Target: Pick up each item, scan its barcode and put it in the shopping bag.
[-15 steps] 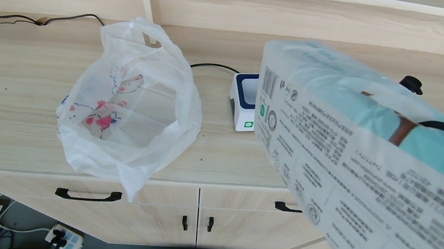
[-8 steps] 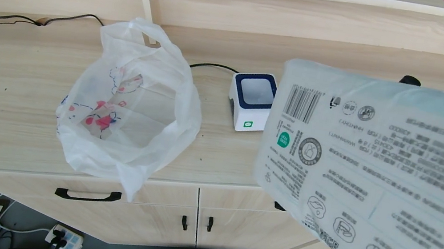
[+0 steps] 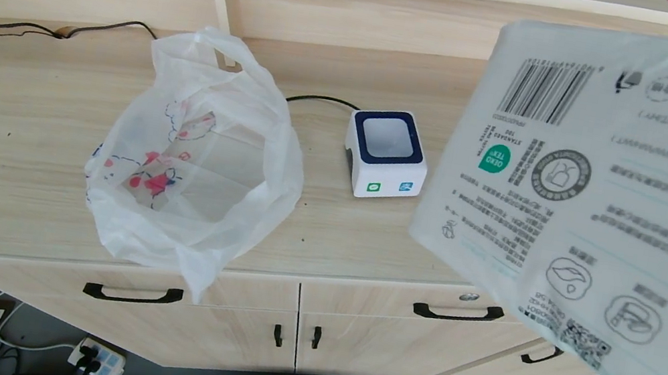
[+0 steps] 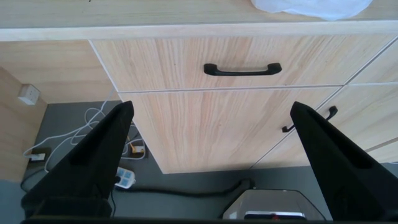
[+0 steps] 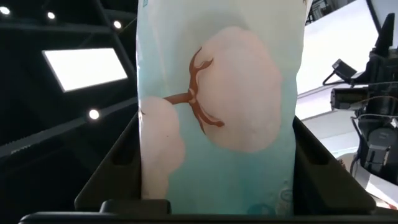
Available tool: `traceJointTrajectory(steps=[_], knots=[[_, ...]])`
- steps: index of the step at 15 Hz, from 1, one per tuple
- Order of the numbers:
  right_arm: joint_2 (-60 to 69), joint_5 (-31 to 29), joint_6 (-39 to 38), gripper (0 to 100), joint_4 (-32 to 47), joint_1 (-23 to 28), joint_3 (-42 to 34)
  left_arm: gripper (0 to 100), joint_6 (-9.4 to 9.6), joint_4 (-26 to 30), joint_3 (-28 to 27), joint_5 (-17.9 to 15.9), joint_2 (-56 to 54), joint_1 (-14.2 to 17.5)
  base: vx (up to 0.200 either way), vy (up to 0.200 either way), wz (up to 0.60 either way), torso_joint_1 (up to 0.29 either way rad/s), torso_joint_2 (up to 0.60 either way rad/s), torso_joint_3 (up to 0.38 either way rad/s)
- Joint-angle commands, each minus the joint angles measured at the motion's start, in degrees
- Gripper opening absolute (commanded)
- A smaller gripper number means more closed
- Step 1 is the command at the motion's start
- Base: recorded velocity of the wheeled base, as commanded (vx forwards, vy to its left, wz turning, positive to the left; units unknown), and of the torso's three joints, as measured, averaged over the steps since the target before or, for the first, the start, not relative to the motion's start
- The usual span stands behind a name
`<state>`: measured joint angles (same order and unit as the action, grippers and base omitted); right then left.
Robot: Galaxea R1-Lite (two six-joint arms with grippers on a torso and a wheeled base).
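Above the long counter (image 3: 6, 160), on the right, hangs the big soft pack (image 3: 611, 193), pinched by the right gripper (image 5: 217, 162). The open shopping bag (image 3: 197, 151) sits left of the small scanner (image 3: 385, 155). The left gripper (image 4: 211, 155) is wide open, empty.

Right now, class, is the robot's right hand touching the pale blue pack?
Touching. The right wrist view shows the pale blue pack wedged in the right hand, its sides pressed against both dark fingers.
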<state>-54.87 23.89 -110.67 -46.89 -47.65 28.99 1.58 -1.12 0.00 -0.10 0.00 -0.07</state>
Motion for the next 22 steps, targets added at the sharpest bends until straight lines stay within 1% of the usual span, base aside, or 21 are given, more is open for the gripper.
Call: traceJointTrajectory(steps=[1, 5, 7, 9, 12, 13, 14, 15, 16, 17, 18, 19, 20, 21, 22], knots=[[-0.5, 0.0, 0.0, 0, -1.5, -1.0, -0.7, 100, 0.00, 0.0, 0.0, 0.0, 0.0, 0.0, 0.000, 0.000, 0.00, 0.000, 0.00, 0.000], [-0.6, 0.0, 0.3, 0, -4.5, -1.7, 0.0, 100, 0.00, 0.0, 0.0, 0.0, 0.0, 0.0, 0.000, 0.000, 0.00, 0.000, 0.00, 0.000], [-0.9, 0.0, 0.8, 0, -5.4, -3.1, -0.2, 100, 0.00, 0.0, 0.0, 0.0, 0.1, 0.0, 0.000, 0.000, 0.00, 0.000, 0.00, 0.000], [-0.8, 0.0, 2.2, 0, -7.0, -3.5, -1.2, 100, 0.00, 0.0, 0.0, 0.0, 0.1, 0.0, 0.000, 0.000, 0.00, 0.000, 0.00, 0.000], [-0.2, 0.0, 2.4, 0, -7.1, -3.5, -3.1, 100, 0.00, 0.0, 0.0, 0.0, 0.1, 0.0, 0.000, 0.000, 0.00, 0.000, 0.00, 0.000], [-0.1, 0.0, 3.5, 0, -7.0, -3.5, -3.9, 100, 0.00, 0.0, 0.0, 0.0, 0.0, 0.0, 0.000, 0.000, 0.00, 0.000, 0.00, 0.000], [-0.2, 0.1, 6.3, 0, -7.0, -3.5, -5.1, 100, 0.00, 0.0, 0.0, 0.0, 0.0, 0.0, 0.000, 0.000, 0.00, 0.000, 0.00, 0.000], [-0.6, 0.3, 11.5, 0, -6.9, -3.5, -7.3, 100, -0.09, 0.0, 0.0, 0.0, 0.0, 0.0, 0.000, 0.000, 0.00, 0.000, 0.00, 0.000], [-0.9, 1.0, 18.6, 0, -6.9, -3.5, -9.7, 100, -0.09, 0.0, 0.0, 0.0, 0.1, 0.0, 0.000, 0.000, 0.00, 0.000, 0.00, 0.000], [-1.8, 1.7, 35.2, 0, -6.6, -3.4, -13.1, 100, -0.09, 0.0, 0.0, 0.0, 0.0, 0.0, 0.000, 0.000, 0.00, 0.000, 0.00, 0.000], [-2.8, 1.9, 44.0, 0, -5.7, -2.8, -13.3, 100, -0.18, 0.0, 0.0, 0.0, 0.0, 0.0, 0.000, 0.000, 0.00, 0.000, 0.00, 0.000], [-3.7, 1.9, 51.3, 0, -2.0, -1.0, -10.8, 100, -0.18, 0.0, 0.0, 0.0, 0.1, 0.0, 0.000, 0.000, 0.00, 0.000, 0.00, 0.000], [-3.9, 1.8, 57.4, 0, 3.4, 0.0, -8.0, 100, -0.18, 0.0, 0.0, 0.0, 0.1, 0.0, 0.000, 0.000, 0.00, 0.000, 0.00, 0.000], [-4.3, 1.5, 62.4, 0, 6.7, 0.5, -6.5, 100, -0.09, 0.0, 0.0, 0.0, 0.1, 0.0, 0.000, 0.000, 0.00, 0.000, 0.00, 0.000], [-6.0, -0.3, 76.0, 0, 13.5, 3.3, -3.1, 100, -0.09, 0.0, 0.0, 0.0, 0.1, 0.0, 0.000, 0.000, 0.00, 0.000, 0.00, 0.000]])
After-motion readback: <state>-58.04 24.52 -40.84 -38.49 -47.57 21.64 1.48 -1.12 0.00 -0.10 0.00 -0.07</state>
